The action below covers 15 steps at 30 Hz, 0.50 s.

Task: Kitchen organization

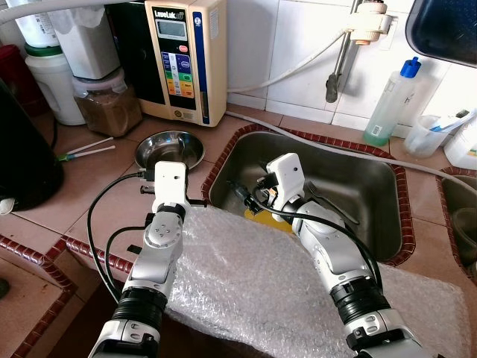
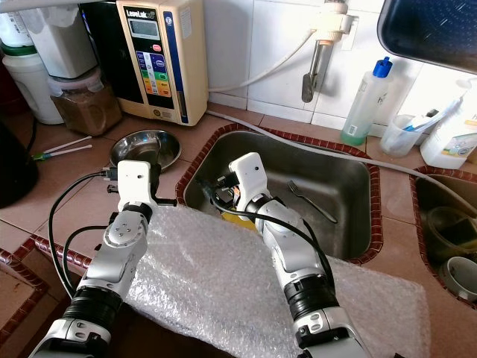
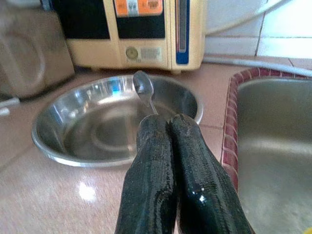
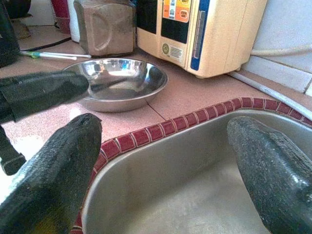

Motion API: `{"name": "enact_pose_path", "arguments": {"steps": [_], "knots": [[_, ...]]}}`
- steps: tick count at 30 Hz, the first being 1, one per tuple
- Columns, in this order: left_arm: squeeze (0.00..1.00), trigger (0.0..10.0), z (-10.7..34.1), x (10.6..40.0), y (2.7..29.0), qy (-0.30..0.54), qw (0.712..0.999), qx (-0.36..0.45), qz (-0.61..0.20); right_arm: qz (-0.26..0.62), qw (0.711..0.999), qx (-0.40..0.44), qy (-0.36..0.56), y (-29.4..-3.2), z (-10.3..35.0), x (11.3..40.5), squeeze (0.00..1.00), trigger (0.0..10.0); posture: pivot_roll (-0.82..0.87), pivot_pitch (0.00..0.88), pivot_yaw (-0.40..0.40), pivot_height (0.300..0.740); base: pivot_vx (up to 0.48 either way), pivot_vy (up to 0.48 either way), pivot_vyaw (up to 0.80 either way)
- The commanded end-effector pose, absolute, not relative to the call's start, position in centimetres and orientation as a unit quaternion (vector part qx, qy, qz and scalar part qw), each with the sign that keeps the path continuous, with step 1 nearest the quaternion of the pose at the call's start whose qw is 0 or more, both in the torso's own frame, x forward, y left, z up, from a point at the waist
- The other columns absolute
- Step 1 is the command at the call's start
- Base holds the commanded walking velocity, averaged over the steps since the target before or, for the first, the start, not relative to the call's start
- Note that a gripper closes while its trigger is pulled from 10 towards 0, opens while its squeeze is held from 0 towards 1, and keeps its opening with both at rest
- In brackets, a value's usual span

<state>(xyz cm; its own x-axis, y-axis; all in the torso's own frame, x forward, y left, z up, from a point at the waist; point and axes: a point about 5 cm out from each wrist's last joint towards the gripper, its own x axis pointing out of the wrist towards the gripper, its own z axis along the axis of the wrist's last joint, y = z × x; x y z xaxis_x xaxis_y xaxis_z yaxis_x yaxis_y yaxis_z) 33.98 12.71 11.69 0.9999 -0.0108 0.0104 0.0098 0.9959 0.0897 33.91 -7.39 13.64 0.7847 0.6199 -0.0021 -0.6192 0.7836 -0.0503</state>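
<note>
Item: spoon [image 3: 144, 88]. Clamped between the fingers of my left gripper [image 3: 170, 127], bowl end pointing far, held over the near rim of the steel bowl [image 1: 170, 148] on the counter left of the sink [image 1: 373, 179]; I judge the bowl is where cutlery is being gathered.

Item: my right gripper [image 4: 161, 161]. Fingers spread wide, empty, above the sink's left part, likely placed to fetch more.

Item: fork [image 2: 309, 200]. Lies on the sink floor, to the right of that gripper, apart from it.

Item: bubble wrap [image 1: 246, 291]. Spread over the near counter edge beneath both arms.

Open sink [image 1: 350, 179] basin; crowded counter [image 1: 97, 186] rear.
</note>
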Motion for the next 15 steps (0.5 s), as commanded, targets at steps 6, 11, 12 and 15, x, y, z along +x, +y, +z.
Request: {"name": "enact_pose_path", "arguments": {"steps": [6, 11, 12, 15], "knots": [[0.0, 0.0, 14.0, 33.7, 11.6, -0.09, 0.991, 0.085, -0.04, 0.305, 0.952, -0.013, -0.033, -7.7, 14.9, 34.6, 1.0, 10.0, 0.07, 0.0, 0.025, 0.74, 0.0, 0.0, 0.0], [0.0, 0.0, 14.9, 33.2, 9.7, -0.133, 0.981, 0.096, -0.098, 0.278, 0.959, 0.023, -0.056, -8.5, 16.1, 35.2, 0.6, 10.0, 0.07, 0.0, 0.025, 0.74, 0.0, 0.0, 0.0], [0.0, 0.0, 14.9, 33.0, 9.1, -0.138, 0.979, 0.095, -0.117, 0.262, 0.961, 0.059, -0.063, -9.0, 16.6, 35.5, 0.39, 10.0, 0.06, 0.0, 0.024, 0.74, 0.0, 0.0, 0.0], [0.0, 0.0, 14.8, 32.7, 8.5, -0.139, 0.977, 0.082, -0.14, 0.243, 0.962, 0.098, -0.072, -9.7, 17.4, 35.9, 0.0, 10.0, 0.06, 0.0, 0.024, 0.74, 0.0, 0.0, 0.0]]}}
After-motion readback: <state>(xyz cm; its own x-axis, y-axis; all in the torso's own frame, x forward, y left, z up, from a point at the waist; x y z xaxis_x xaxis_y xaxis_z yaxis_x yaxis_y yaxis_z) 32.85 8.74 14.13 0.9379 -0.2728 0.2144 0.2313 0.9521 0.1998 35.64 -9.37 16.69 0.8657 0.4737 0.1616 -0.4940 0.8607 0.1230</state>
